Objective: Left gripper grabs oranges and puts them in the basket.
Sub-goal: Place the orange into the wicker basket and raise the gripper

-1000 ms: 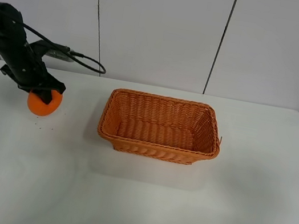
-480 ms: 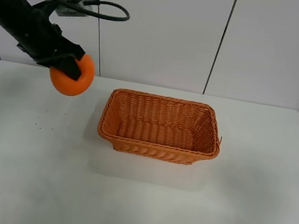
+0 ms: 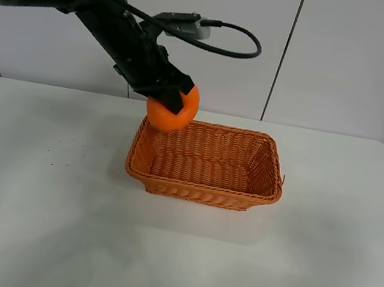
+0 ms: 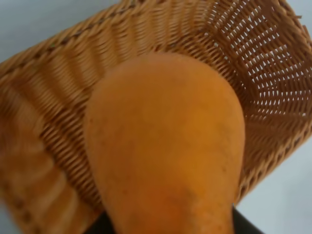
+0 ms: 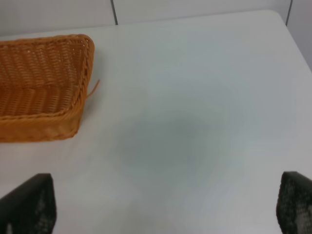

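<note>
My left gripper (image 3: pixel 168 100) is shut on the orange (image 3: pixel 173 110) and holds it in the air over the far left corner of the wicker basket (image 3: pixel 258 192). In the left wrist view the orange (image 4: pixel 165 146) fills most of the picture, with the basket's (image 4: pixel 273 58) woven wall and floor right behind it. The basket stands on the white table, and what shows of its inside is bare. The right wrist view shows the basket's (image 5: pixel 44 87) right end and my right gripper's (image 5: pixel 163 207) two dark fingertips (image 5: pixel 29 204) set wide apart over bare table.
A loose black cable (image 3: pixel 225 41) loops off the left arm above the basket. A few dark specks (image 3: pixel 52 155) lie on the table at the left. A grey panelled wall stands behind the table.
My left gripper has lifted the orange off the table at the left and carried it up and to the right, to over the basket's far left corner.
</note>
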`<action>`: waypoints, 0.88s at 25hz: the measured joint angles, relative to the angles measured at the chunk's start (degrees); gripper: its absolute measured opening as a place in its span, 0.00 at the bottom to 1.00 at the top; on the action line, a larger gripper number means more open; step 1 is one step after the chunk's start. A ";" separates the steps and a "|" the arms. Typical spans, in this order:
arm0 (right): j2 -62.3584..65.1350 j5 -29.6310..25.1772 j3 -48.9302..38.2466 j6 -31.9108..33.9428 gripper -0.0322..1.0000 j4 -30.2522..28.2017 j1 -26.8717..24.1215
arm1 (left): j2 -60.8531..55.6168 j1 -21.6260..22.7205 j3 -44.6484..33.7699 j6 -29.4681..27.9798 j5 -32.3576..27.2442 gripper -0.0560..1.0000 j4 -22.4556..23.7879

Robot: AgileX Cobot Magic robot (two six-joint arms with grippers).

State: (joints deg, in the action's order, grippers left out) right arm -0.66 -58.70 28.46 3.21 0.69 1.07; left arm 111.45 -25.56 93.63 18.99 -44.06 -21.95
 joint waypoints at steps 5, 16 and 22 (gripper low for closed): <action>0.00 0.00 0.00 0.00 0.70 0.00 0.00 | 8.90 -3.02 7.46 -0.17 -1.47 0.34 0.15; 0.00 0.00 0.00 0.00 0.70 0.00 0.00 | 20.95 -4.38 16.25 -0.23 -1.97 0.34 1.07; 0.00 0.00 0.00 0.00 0.70 0.00 0.00 | 22.67 -4.38 16.56 -0.32 -1.97 0.34 4.34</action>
State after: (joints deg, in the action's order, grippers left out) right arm -0.66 -58.70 28.46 3.21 0.69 1.07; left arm 134.11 -29.94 110.19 18.67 -46.03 -17.61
